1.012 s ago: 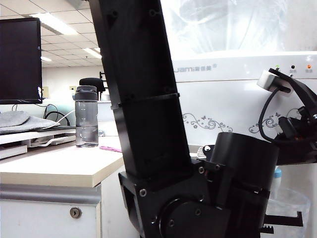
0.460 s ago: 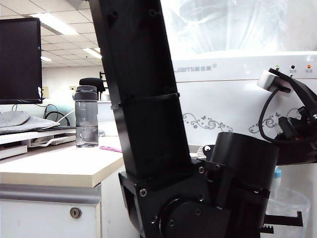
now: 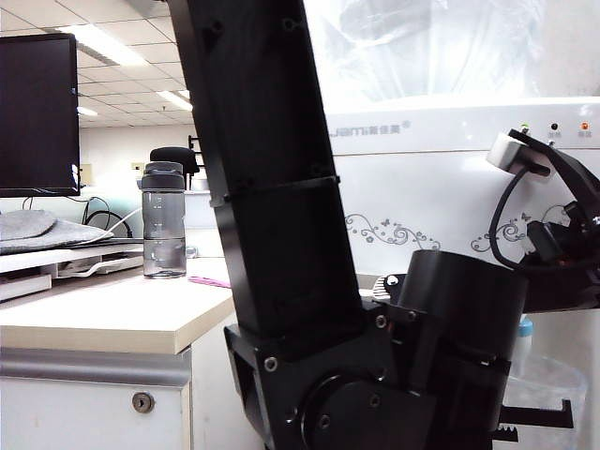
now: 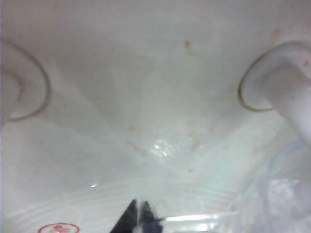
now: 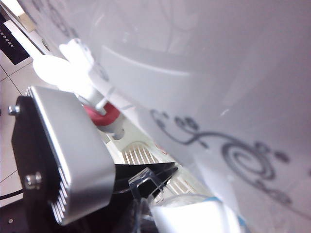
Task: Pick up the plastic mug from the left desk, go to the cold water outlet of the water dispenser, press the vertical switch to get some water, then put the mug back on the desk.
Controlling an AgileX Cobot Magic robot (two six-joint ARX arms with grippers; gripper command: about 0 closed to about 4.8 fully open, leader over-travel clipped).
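Two wrist-only sights: left gripper (image 4: 140,219) clenched beside plastic mug (image 4: 278,196); right gripper (image 5: 60,126), state untellable, by red-collared tap (image 5: 103,114)

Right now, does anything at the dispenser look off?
No spill shows. Brown specks and rusty rings stain the water dispenser's white recess around the tap bases. Left pincer is shut before them; right pincer's pad is near the red-collared tap.

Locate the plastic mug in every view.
Exterior view: plastic mug in the lower right corner, beside the left gripper.
Left wrist view: blurred clear wall, lower right corner.
Right wrist view: clear rim at the bottom edge, beside the right gripper.
Shared landmark: the water dispenser, white front in every view.
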